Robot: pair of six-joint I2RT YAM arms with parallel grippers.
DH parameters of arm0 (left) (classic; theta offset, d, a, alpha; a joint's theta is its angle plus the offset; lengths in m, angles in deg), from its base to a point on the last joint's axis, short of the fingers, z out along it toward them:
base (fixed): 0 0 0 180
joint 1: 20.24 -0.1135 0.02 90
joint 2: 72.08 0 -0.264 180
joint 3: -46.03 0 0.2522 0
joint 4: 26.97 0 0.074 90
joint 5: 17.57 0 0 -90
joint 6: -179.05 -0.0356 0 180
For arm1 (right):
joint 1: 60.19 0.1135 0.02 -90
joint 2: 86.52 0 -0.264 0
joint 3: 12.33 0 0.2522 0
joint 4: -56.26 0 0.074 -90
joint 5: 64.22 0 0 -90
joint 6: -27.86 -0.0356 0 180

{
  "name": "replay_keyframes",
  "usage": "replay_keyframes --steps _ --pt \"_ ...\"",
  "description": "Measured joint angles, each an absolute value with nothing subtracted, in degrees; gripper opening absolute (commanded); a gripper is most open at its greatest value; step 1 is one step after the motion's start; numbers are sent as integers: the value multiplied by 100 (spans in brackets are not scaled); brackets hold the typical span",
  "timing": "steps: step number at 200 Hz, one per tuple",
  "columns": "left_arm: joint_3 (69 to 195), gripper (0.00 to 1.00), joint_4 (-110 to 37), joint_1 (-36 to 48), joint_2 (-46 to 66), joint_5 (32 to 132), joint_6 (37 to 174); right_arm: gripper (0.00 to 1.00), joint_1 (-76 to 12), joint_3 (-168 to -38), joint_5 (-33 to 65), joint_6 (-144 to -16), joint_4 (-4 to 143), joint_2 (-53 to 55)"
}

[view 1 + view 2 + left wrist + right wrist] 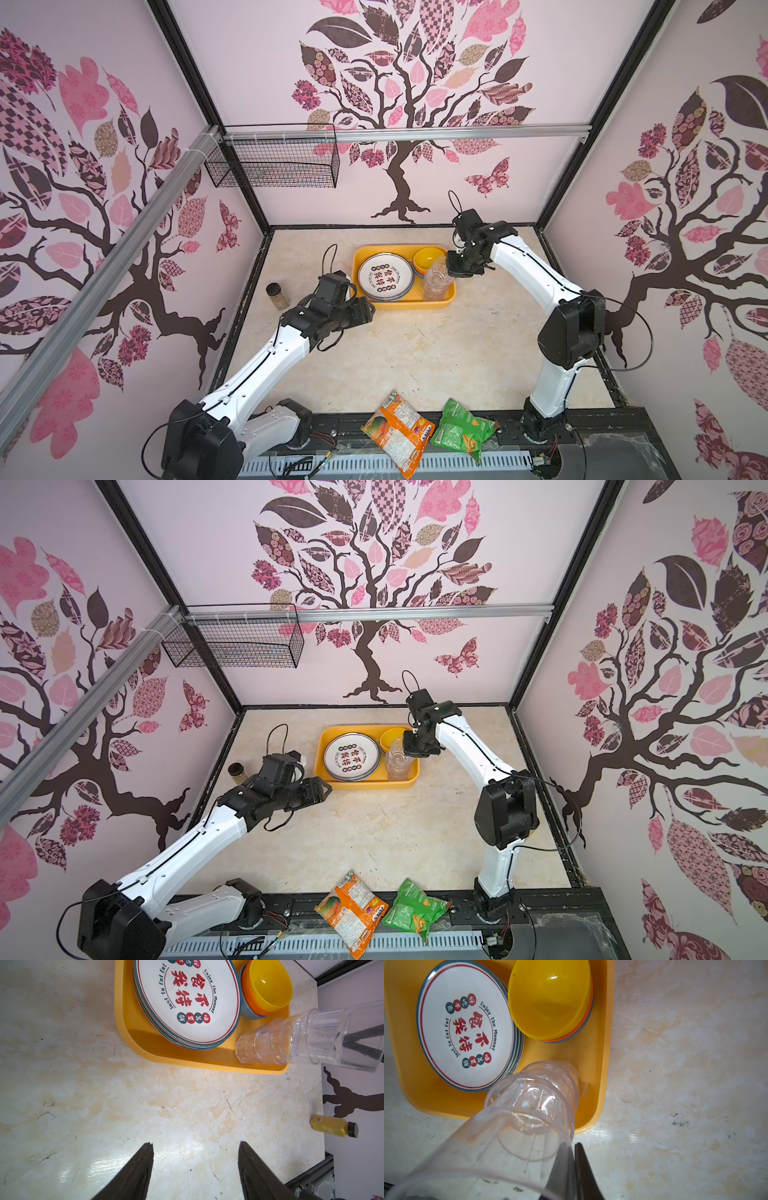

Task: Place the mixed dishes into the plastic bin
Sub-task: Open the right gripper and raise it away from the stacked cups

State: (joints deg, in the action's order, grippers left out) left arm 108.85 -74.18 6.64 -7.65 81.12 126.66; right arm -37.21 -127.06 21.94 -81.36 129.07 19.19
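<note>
Right claw: pinched shut on the top clear plastic cup's rim.
Cup stack: in the shallow yellow-orange plastic bin, centre frame, right of white plates.
Left claw: spread, empty, over pale marble bench.

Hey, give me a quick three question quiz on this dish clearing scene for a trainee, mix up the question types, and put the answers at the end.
1. True or false: the left gripper is shut on a snack bag.
2. What does the right gripper pinch? A a plate, B the top clear cup, C the spice jar.
3. Which colour bowl sits uppermost in the nested bowls inside the bin?
Key: 1 false, its jaws stand open; 2 B; 3 yellow.
</note>
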Motion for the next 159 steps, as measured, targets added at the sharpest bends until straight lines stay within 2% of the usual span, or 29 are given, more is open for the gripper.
replay_keyframes --steps 18,59,96,159 --pt "10885 68 -7412 664 -765 8132 12673 10 -3717 -12706 2199 -8139 12885 1926" --pt "10872 68 -7381 661 -765 8164 12683 23 -3699 -12710 2177 -8180 12778 2068" --pt "10872 68 -7381 644 -768 8173 12692 26 -3702 -12811 2153 -8202 12761 2099" --pt "10872 72 -7394 602 -820 8112 12753 39 -3699 -12822 2314 -8342 12619 2072"
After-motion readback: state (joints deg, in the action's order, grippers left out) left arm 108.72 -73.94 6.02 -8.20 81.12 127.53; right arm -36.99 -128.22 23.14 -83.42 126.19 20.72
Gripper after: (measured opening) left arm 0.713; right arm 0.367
